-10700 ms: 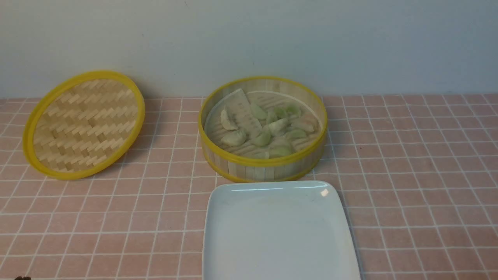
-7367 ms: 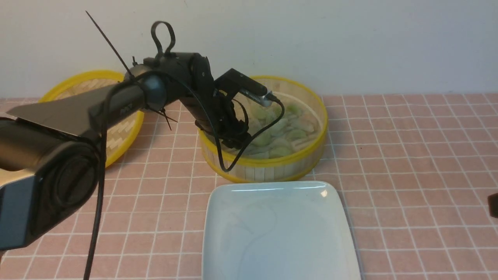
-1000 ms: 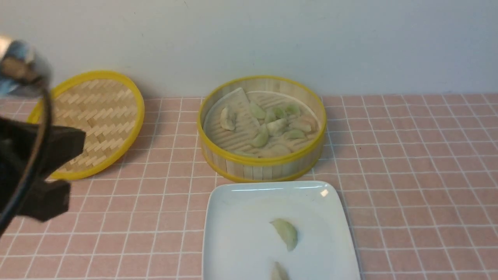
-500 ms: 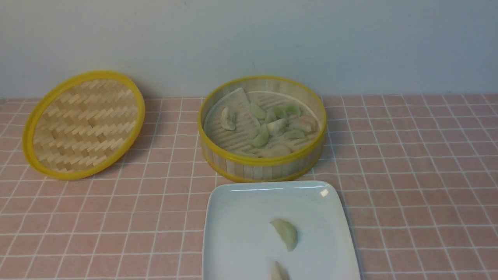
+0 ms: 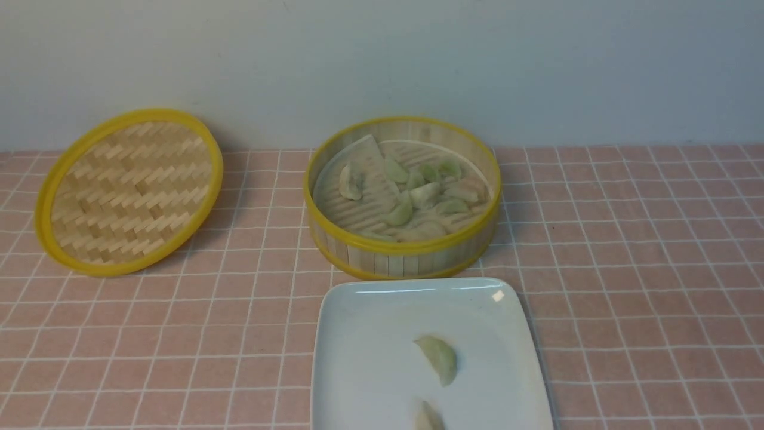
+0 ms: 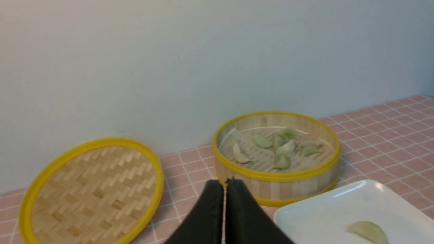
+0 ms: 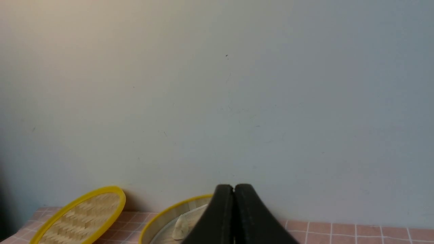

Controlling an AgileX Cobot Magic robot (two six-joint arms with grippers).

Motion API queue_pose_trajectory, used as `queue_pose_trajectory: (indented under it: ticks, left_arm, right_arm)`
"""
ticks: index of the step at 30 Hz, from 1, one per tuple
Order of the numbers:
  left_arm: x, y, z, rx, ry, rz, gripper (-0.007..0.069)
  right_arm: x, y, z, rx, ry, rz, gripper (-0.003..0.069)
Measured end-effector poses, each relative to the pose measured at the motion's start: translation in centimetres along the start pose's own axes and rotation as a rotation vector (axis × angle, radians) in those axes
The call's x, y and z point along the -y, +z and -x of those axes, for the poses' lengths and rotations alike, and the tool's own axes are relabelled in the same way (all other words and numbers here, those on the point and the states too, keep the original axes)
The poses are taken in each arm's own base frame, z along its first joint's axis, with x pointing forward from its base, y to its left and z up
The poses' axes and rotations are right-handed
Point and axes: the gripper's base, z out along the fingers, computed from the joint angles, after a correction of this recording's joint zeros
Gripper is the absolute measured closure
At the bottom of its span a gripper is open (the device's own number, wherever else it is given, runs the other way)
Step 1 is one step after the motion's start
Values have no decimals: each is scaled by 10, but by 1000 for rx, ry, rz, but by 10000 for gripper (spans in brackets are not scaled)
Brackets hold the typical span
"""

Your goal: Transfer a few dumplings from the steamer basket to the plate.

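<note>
Jaws both clenched, empty | 2 dumplings [image 5: 440, 360] on plate [image 5: 358, 358] | farther one's long axis far-left to near-right

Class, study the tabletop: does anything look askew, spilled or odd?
The whitish paper liner inside the round bamboo steamer basket is odd: its left part is folded up instead of lying flat. Nothing is spilled; the pale crescent dumplings sit in the basket or on the white square plate.

A pink checked table [image 5: 644, 269] carries a woven lid [image 5: 128, 191] far left, the steamer basket [image 5: 406, 255] far centre, and the plate [image 5: 370, 325] just nearer.
</note>
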Motion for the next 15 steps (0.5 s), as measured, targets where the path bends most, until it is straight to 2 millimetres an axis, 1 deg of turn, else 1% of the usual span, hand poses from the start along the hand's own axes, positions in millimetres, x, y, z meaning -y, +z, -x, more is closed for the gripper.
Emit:
queue_pose_trajectory:
  ticks: [1, 2, 3, 5, 6, 9, 10, 11, 12, 15]
  left_arm:
    - [1, 6, -10, 3, 8, 34, 630]
    - [1, 8, -13, 14, 13, 56, 630]
    - [1, 15, -30, 14, 20, 98, 630]
    - [0, 22, -48, 5, 6, 144, 630]
    - [-1, 29, -64, -11, -26, 184, 630]
    - [-3, 40, -100, -81, -80, 241, 630]
    - [-4, 43, -115, -118, -92, 256, 630]
    - [-5, 44, -124, -145, -93, 265, 630]
    - [-5, 44, -129, -164, -94, 267, 630]
    - [-4, 44, -136, -225, -83, 265, 630]
  right_arm:
    - [0, 0, 0, 0, 0, 0, 673]
    - [0, 0, 0, 0, 0, 0, 673]
    - [0, 0, 0, 0, 0, 0, 673]
    - [0, 0, 0, 0, 0, 0, 673]
    - [0, 0, 0, 0, 0, 0, 673]
    - [0, 0, 0, 0, 0, 0, 673]
    - [0, 0, 0, -1, 0, -1, 673]
    - [0, 0, 0, 0, 0, 0, 673]
    - [0, 0, 0, 0, 0, 0, 673]
    - [0, 0, 0, 0, -1, 0, 673]
